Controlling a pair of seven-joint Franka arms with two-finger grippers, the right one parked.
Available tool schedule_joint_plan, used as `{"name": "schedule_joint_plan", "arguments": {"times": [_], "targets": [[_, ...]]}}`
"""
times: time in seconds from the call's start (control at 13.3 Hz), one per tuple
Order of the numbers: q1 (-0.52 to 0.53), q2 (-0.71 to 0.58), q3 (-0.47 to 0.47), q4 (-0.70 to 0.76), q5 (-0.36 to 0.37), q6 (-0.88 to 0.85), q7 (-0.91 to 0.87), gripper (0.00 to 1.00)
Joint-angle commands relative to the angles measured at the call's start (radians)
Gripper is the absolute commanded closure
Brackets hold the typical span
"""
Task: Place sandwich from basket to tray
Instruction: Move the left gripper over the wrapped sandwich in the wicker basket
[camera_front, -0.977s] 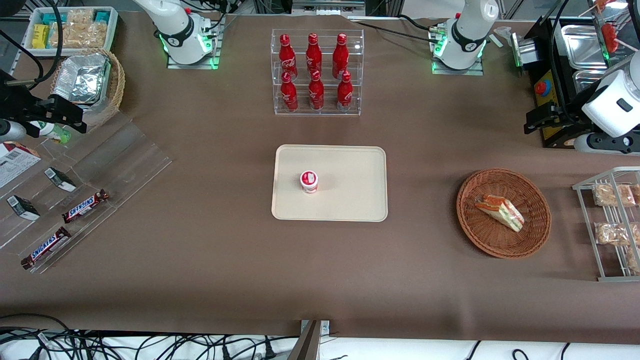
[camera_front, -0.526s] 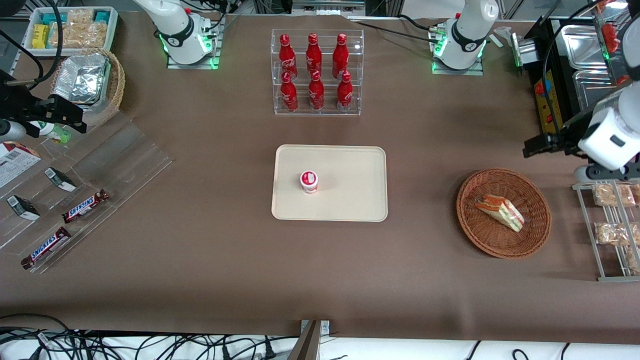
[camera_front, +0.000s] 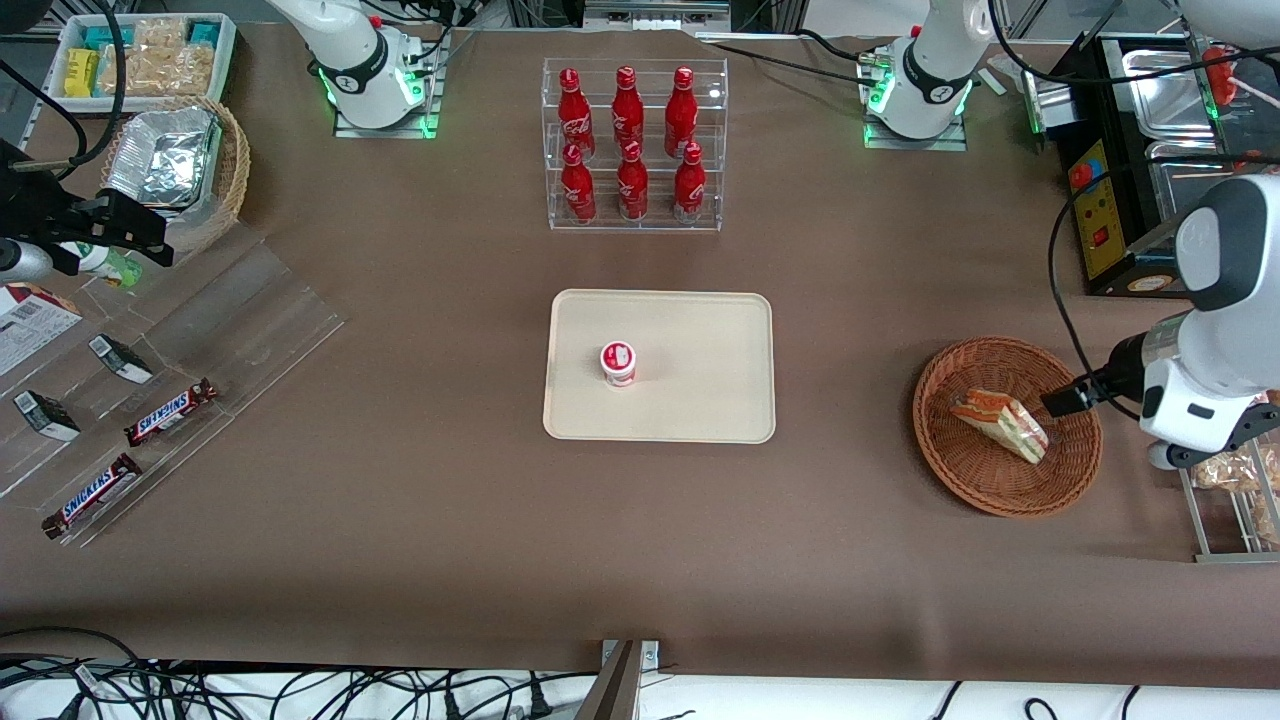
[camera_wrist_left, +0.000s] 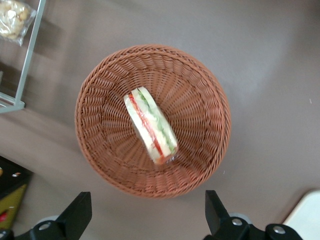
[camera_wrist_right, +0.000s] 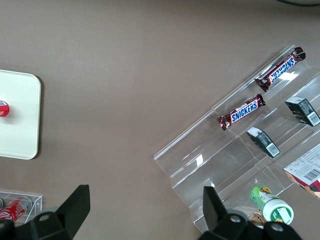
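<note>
Front view: the sandwich (camera_front: 1000, 425) lies inside the round wicker basket (camera_front: 960, 475), toward the working arm's end of the table (camera_front: 400, 500). The hand (camera_front: 1062, 399) hangs above the basket's rim on the side nearest the wire rack (camera_front: 1195, 480), just beside the sandwich and not touching it. The white wrist and the hand show in this view, but the dark fingers overlap, so the finger spacing is not readable here. Left wrist view: the two fingers (camera_wrist_left: 77, 215) stand wide apart with nothing between them, and the hand (camera_wrist_left: 147, 215) is raised clear of the basket (camera_wrist_left: 100, 90). The sandwich (camera_wrist_left: 151, 125) rests on the basket floor, its red and green filling layers turned upward. A corner of the tray (camera_wrist_left: 307, 217) shows in this view. Only the front view shows the whole tray (camera_front: 700, 400) at the middle of the table, well apart from the basket, with a small red-and-white cup (camera_front: 618, 362) standing on it.
</note>
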Motion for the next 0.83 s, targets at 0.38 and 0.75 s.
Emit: {"name": "schedule_joint_plan", "arguments": {"times": [0.38, 0.75], "targets": [[0.003, 0.02, -0.003, -0.206, 0.071, 0.289, -0.3, 0.0], [0.002, 0.036, -0.005, -0.331, 0.133, 0.443, -0.445, 0.0]]}}
